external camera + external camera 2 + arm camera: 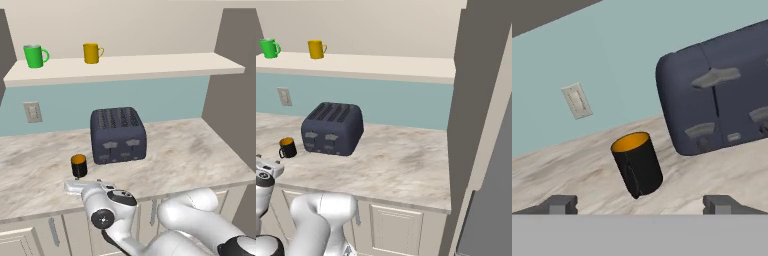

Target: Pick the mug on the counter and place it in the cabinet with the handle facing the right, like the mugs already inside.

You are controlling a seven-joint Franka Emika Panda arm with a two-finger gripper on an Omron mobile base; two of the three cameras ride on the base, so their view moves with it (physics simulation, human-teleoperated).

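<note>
Hand view looked along the wide-open jaws, with both dark fingertips [559, 204] spread far apart at the bottom and nothing held between them. Showed the black mug [637, 164] upright on the marbled desk [572, 170], ahead of the gap and clear of both tips, orange inner wall visible at the rim. Faced the handle [632, 181] toward the camera (thin dark loop, low on the near side of the mug). Had the dark blue toaster [722, 100] just beside the mug and apart from it, and a pale wall outlet [577, 101] on the light blue wall behind.

Left base view placed the mug [79, 165] on the desk [200, 155], near the front edge and to the left of the toaster [118, 135]. Put the white hand of the arm low, right in front of the mug, with the fingertips themselves hard to pick out there. Showed the cabinet shelf [150, 67] above, carrying a green mug [35, 55] toward the left end and a yellow mug [92, 53] well apart from it, both with handles pointing right.

Right base view had the mug [287, 148] left of the toaster [332, 129], with the handle on the left-hand side.
</note>
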